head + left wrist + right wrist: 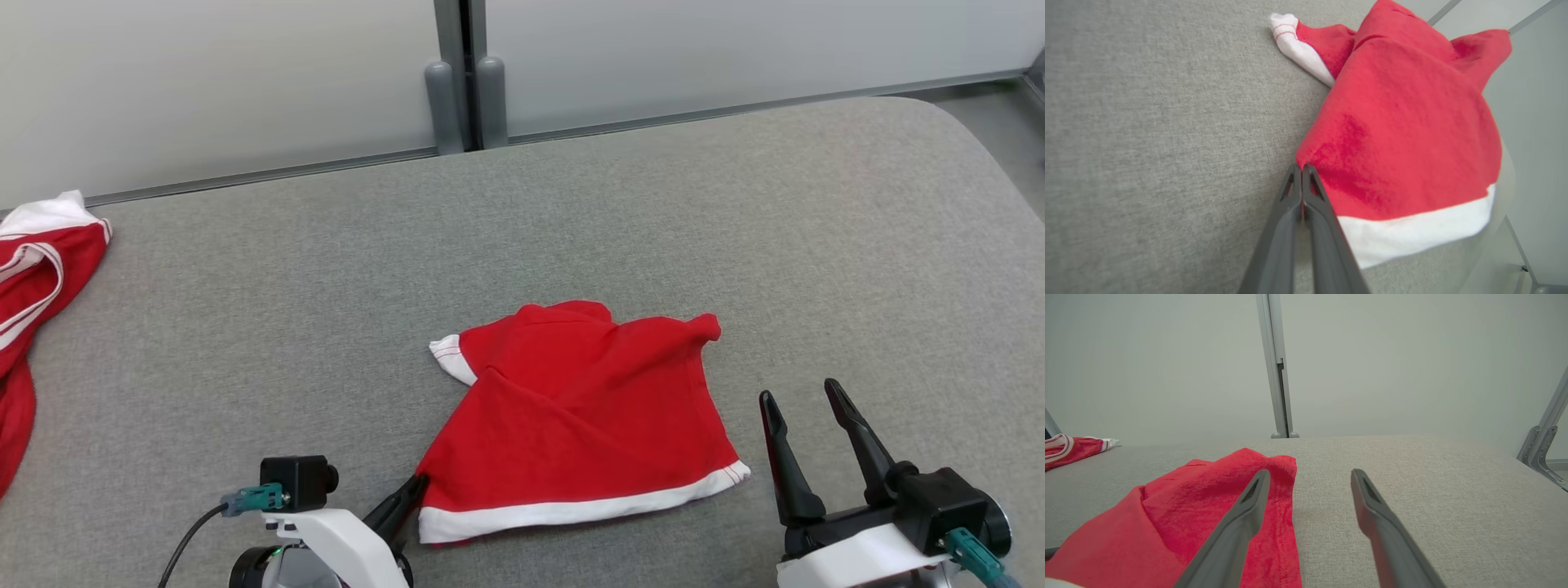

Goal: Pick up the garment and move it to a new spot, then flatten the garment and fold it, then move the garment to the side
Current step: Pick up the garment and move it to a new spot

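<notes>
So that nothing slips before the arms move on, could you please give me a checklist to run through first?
1. Left gripper shut, tips at the garment's left edge: ok.
2. Fabric actually pinched between its fingers: cannot tell.
3. Right gripper open and free, beside the garment's right side: ok.
4. Garment lying flat: not ok, it is creased and bunched along its far edge, with a white cuff sticking out.
5. Second garment at the far left of the table, well apart from the work: ok.
</notes>
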Controlling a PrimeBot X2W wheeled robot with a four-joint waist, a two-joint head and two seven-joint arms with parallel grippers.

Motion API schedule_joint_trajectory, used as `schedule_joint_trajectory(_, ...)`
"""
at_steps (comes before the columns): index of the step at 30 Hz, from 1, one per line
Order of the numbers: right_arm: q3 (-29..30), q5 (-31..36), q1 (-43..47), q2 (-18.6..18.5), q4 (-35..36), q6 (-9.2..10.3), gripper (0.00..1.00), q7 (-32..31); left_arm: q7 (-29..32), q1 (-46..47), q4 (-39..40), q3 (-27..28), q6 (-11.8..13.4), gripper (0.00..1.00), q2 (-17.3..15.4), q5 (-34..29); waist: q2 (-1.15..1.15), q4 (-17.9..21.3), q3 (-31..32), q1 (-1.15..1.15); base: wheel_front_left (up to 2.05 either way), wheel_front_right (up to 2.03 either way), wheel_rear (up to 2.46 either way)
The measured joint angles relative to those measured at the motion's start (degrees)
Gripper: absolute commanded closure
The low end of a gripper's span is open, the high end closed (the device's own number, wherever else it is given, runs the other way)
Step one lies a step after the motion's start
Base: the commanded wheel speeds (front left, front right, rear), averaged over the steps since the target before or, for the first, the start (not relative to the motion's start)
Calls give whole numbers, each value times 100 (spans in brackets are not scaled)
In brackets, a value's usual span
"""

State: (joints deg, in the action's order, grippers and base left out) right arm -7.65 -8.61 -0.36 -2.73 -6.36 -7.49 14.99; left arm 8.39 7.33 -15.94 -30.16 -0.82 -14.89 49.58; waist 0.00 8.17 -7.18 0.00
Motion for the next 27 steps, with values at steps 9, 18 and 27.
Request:
schedule_joint_trajectory(9, 75, 130, 58, 1, 37, 0, 0, 0, -818, -241, 341, 155, 136, 0, 3, -253, 0, -197, 189, 0, 0, 0, 0)
schedule_joint_trajectory(18, 567, 420, 454, -9, 302, 0, 0, 0, -2271, -1137, 805, 798, 871, 0, -252, -1132, 0, -322, 574, 0, 0, 0, 0)
schedule_joint_trajectory(27, 1146, 576, 935, -46, 437, 0, 0, 0, -2352, -2064, 1294, 2219, 783, 0, 385, -2423, 0, -493, 884, 0, 0, 0, 0)
